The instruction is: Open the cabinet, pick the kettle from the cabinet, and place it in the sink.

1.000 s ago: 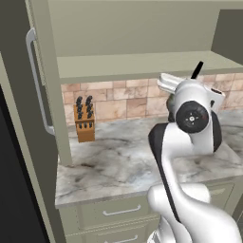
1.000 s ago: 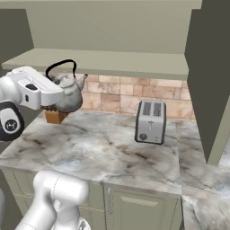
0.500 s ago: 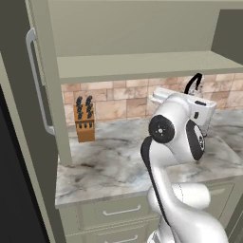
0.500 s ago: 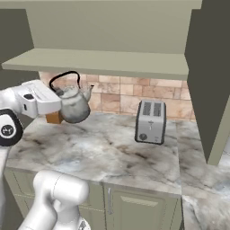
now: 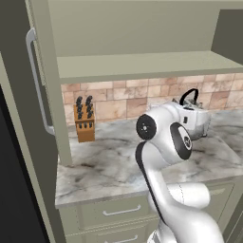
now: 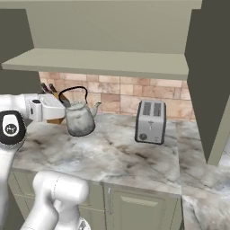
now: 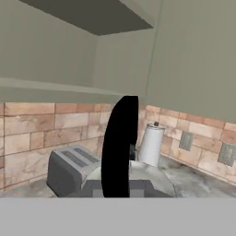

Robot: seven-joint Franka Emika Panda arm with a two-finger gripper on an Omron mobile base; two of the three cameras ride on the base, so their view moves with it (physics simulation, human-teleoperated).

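Claw [image 6: 60,107] clenched on the black handle of the kettle [image 6: 81,117], holding it just above the marble surface [image 6: 112,155], left of the toaster [image 6: 150,121] and near the knife block [image 5: 84,118]. Cabinet [image 5: 133,42] stands open, its door [image 5: 45,95] swung left, shelf bare.

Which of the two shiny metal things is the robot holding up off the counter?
The kettle, round with a black looped handle, gripped by the gripper. The boxy toaster stands on the counter.

text: none legible — labels: none — signs: none
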